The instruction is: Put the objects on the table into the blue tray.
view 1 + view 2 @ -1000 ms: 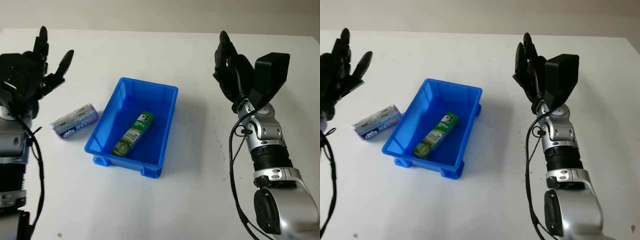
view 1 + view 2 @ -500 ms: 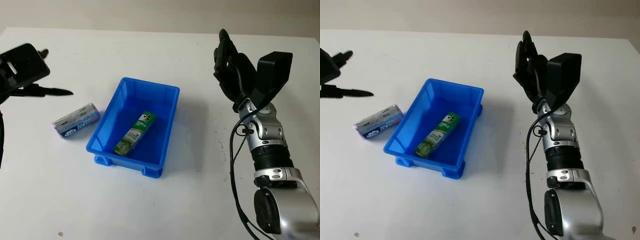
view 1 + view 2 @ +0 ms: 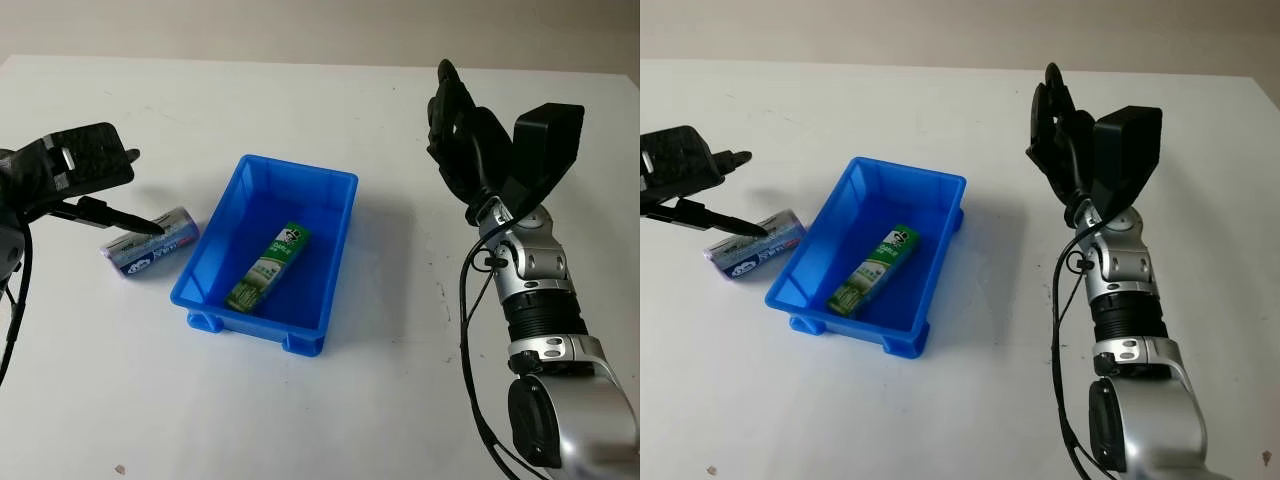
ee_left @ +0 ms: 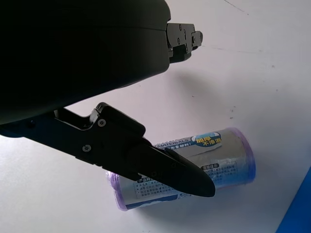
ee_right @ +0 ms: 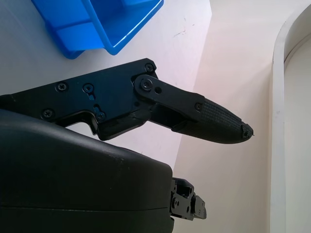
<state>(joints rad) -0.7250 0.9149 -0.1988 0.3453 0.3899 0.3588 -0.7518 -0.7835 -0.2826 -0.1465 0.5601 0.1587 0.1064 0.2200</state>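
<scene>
One roll of plastic bags lengthwise toward tray (image 3: pixel 330 183)

Colours I see on the white table (image 3: pixel 300 420)

The tray (image 3: pixel 330 290) is blue, the box (image 3: pixel 267 266) inside is green with white print, and the roll (image 3: pixel 150 243) is silver-grey with purple ends.

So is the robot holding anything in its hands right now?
No, nothing is held. The left hand is open just above the purple roll on the table, and the right hand is open, raised beside the blue tray.
</scene>
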